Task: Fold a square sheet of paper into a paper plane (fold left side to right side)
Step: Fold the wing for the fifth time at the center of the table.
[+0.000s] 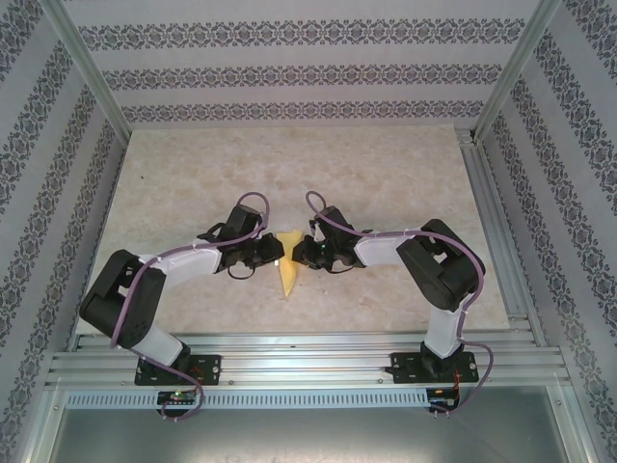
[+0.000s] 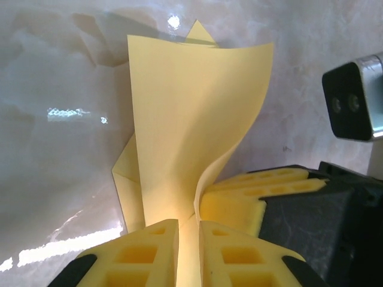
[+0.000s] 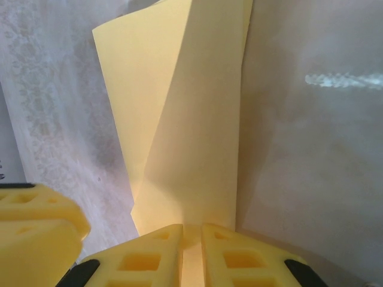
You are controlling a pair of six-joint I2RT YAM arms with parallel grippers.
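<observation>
Pale marble-look table (image 1: 193, 174) lies under us, fenced by patterned walls (image 1: 289, 39), and we read it from our own edge outward. Nearest, our two bases sit bolted to the aluminium rail (image 1: 308, 362). Both arms reach in toward the middle of the table until the wrists almost meet.

There the left gripper (image 2: 188, 230) is still slightly open around one edge of the paper plane (image 1: 289, 272). The right gripper (image 3: 191, 234) sits around it the same way from the other side, and the two sets of yellow fingers sit just beside each other.

Between us the mustard-yellow paper is already a narrow, pointed, creased shape. Some layers lie on the table, while the flap between our fingers rises and curls, its far corners standing free above the surface.

We judge this to be the middle of the left-to-right fold, with the flap lifted but not yet laid down. Next we need to carry the raised left edge across onto the right edge, line up the borders, let go without dragging the thin paper, and press the crease flat.
</observation>
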